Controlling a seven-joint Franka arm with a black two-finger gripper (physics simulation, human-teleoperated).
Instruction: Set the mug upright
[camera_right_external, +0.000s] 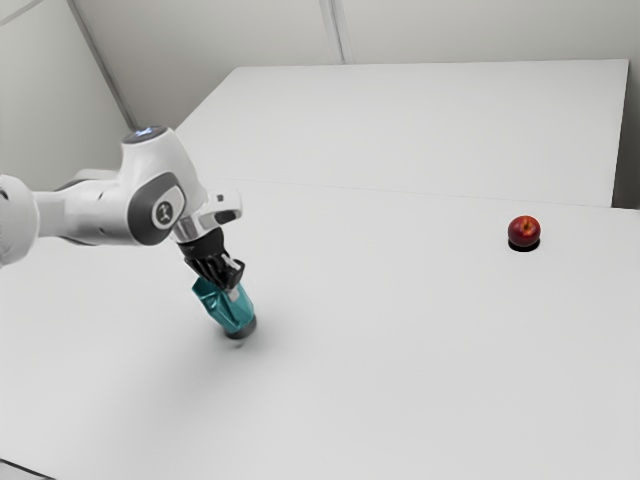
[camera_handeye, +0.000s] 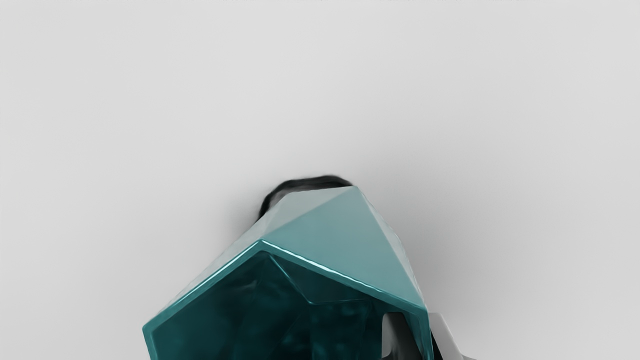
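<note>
In the exterior view the black gripper (camera_right_external: 232, 284) reaches down to the rim of the teal faceted mug (camera_right_external: 231, 309). The mug leans, its open end up toward the exterior view's left and its dark base low, over a soft shadow; whether the base touches the table cannot be told. From the wrist view, the gripper (camera_handeye: 423, 327) is shut on the wall of the mug (camera_handeye: 340, 235), one finger inside the opening and the other outside. Part of the black base shows beyond the mug's body. The lower part of the opening is cut off by the picture's edge.
A dark red apple (camera_right_external: 524, 231) sits on the white table (camera_right_external: 400, 370), far off toward the exterior view's right. Pale walls stand behind the table.
</note>
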